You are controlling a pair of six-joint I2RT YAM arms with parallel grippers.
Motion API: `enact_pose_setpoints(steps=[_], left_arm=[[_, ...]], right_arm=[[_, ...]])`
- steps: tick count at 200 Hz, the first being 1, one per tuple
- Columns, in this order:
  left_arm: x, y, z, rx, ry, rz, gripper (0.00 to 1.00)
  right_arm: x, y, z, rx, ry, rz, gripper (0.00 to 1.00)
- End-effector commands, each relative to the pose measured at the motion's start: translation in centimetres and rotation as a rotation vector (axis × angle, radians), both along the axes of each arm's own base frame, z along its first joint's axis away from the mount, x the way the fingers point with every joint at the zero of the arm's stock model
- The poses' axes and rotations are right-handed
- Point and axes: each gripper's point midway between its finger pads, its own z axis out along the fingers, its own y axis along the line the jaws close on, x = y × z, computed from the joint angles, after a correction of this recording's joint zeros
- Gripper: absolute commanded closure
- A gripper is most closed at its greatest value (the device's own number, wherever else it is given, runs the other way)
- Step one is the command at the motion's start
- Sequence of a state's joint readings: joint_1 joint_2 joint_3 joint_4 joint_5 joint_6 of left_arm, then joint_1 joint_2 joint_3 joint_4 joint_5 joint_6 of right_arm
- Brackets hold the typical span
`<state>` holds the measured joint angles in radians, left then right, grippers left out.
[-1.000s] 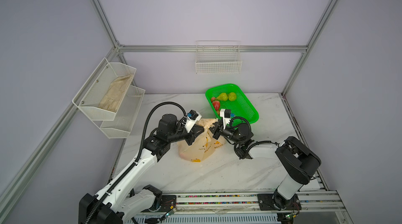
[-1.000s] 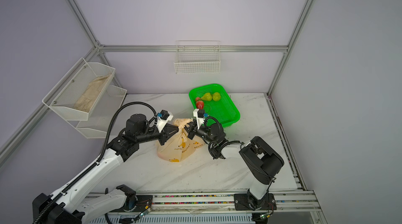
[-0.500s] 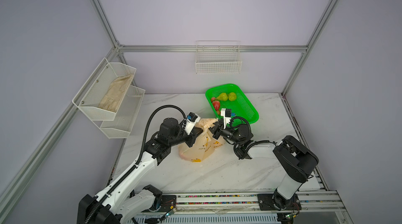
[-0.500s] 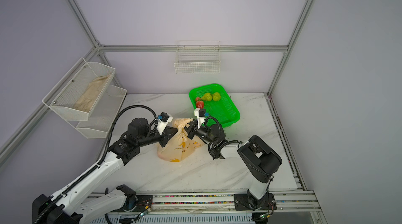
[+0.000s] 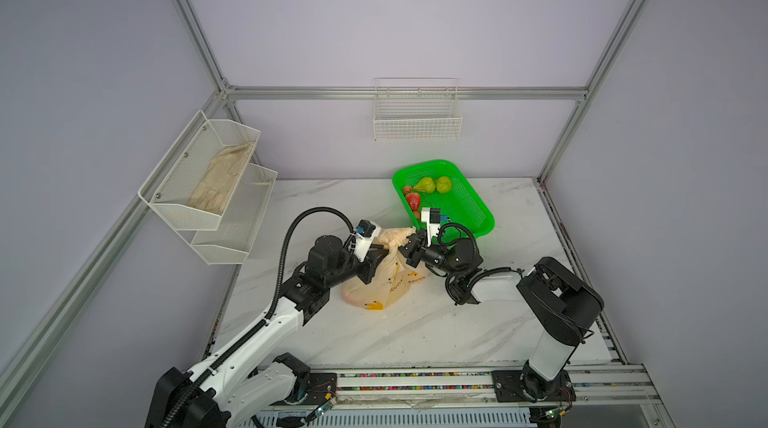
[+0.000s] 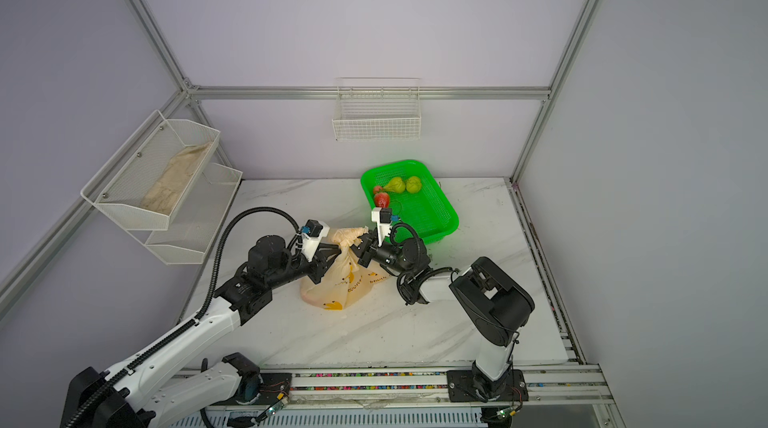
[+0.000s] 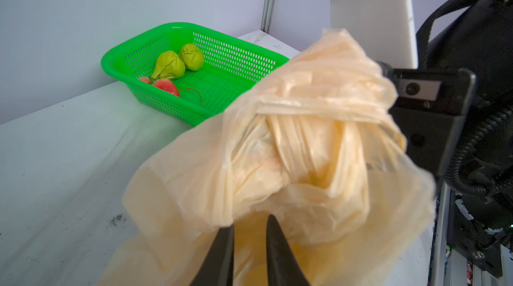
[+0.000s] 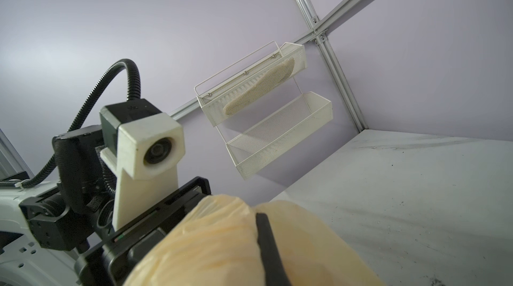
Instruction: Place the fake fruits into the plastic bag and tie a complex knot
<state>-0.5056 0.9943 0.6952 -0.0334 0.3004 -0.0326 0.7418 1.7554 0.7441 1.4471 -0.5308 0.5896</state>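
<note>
On the left, the left gripper [image 7: 249, 222] has its black jaws a slit apart against the thin cream-peach plastic bag [image 5: 386, 287] lying mid-table; whether it pinches film I cannot tell. The bunched knot [image 7: 302, 121] of twisted handle strips looks formed but loose. The right gripper [image 5: 409, 242] is clamped on the bag's handle end there. Farther right, the bright green mesh basket [image 5: 471, 208] holds two green plastic pears [image 5: 424, 186] and a red strawberry [image 5: 412, 201], so packing looks unfinished.

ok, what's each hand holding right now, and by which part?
The right hand is shut on the bag's twisted handle beside the knot. The left hand has its tips slightly apart at the plastic by the knot; can't tell if it grips.
</note>
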Motion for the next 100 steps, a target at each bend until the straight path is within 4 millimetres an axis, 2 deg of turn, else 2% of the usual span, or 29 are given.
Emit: enact_pose_setpoints(steps=[1, 51, 100], left_arm=[[-0.1, 1.1, 0.7, 0.071, -0.117, 0.022, 0.78], [-0.7, 1.5, 0.8, 0.311, -0.252, -0.076, 0.78], [-0.5, 2.2, 2.6, 0.452, -0.425, -0.1, 0.78]], right_arm=[[-1.4, 0.3, 1.8, 0.036, -0.085, 0.053, 1.0], [-1.6, 1.0, 1.6, 0.009, -0.1, 0.088, 1.0], [-1.8, 1.2, 1.4, -0.019, -0.116, 0.097, 1.0]])
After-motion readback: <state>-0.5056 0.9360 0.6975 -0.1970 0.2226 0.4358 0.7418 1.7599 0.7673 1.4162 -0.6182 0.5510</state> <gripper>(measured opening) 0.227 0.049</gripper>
